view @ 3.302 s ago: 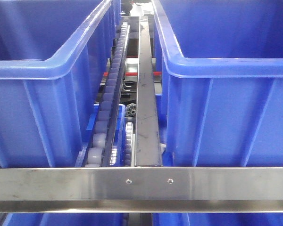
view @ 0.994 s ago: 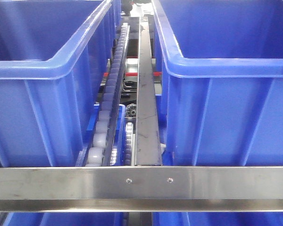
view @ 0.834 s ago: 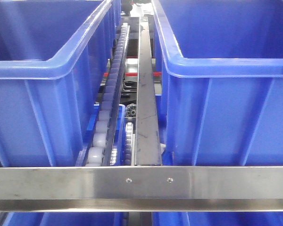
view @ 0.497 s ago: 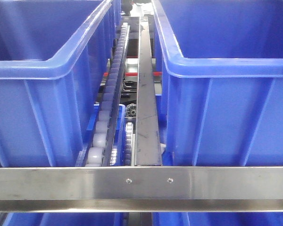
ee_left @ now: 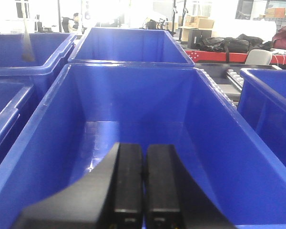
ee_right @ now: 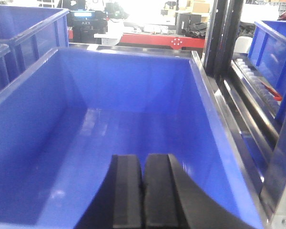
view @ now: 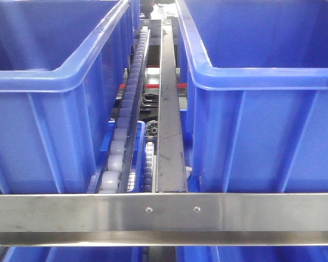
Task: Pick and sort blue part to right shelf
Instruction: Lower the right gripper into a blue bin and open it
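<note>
From the front-facing view, two large blue bins sat side by side on the right shelf (view: pixel 164 215), the left bin (view: pixel 49 82) and the right bin (view: pixel 262 79), parted by a white roller track (view: pixel 123 136) and a flat steel rail (view: pixel 169 136). A steel cross-rail ran across the foreground. Neither arm showed here, and little of either bin's inside could be seen.

From the left wrist view, the left pincer (ee_left: pixel 144 181) hung over an open blue bin (ee_left: pixel 133 109); its two black fingers (ee_left: pixel 128 176) lay pressed together with only a thin seam between them and nothing held. The bin floor that showed was bare and glossy.

From the right wrist view, the right pincer (ee_right: pixel 144 188) was likewise closed tight on nothing, poised above another blue bin (ee_right: pixel 109 95) whose visible floor held nothing. Steel rails and rollers ran along its right side.

The blue part appeared in none of the views, so its place could not be told. By my judgement the pick had not begun, or a drop was already over; the next move would call for finding the part and opening a pincer before reaching for it.
</note>
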